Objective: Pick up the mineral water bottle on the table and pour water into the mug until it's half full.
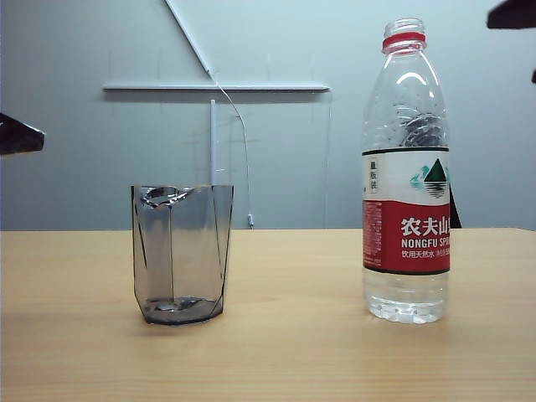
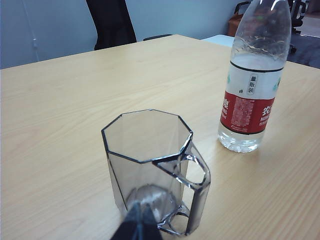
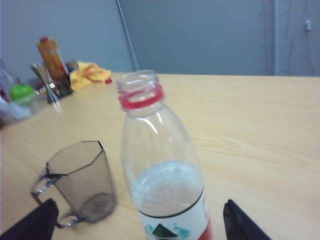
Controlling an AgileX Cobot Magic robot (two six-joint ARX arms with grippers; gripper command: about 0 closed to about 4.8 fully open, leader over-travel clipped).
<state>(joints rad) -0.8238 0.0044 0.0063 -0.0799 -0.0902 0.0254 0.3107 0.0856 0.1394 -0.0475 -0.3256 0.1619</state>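
Note:
The mineral water bottle (image 1: 406, 176) stands upright and uncapped on the right of the table (image 1: 293, 335); it has a red neck ring and a red-and-white label, and water shows below the label. The smoky grey faceted mug (image 1: 180, 251) stands to its left, handle (image 2: 197, 175) facing the left wrist camera. My left gripper (image 2: 139, 225) is shut and empty just in front of the mug (image 2: 147, 160), with the bottle (image 2: 252, 85) beyond. My right gripper (image 3: 137, 225) is open, its dark fingers (image 3: 242, 222) wide on either side of the bottle (image 3: 160, 165) without touching it; the mug (image 3: 82, 180) is beside it.
Dark arm parts poke in at the left edge (image 1: 17, 134) and top right corner (image 1: 512, 12) of the exterior view. At a far table corner lie an orange bottle (image 3: 52, 62), a yellow cloth (image 3: 90, 72) and a green object (image 3: 22, 92). A black chair (image 2: 110, 22) stands behind the table.

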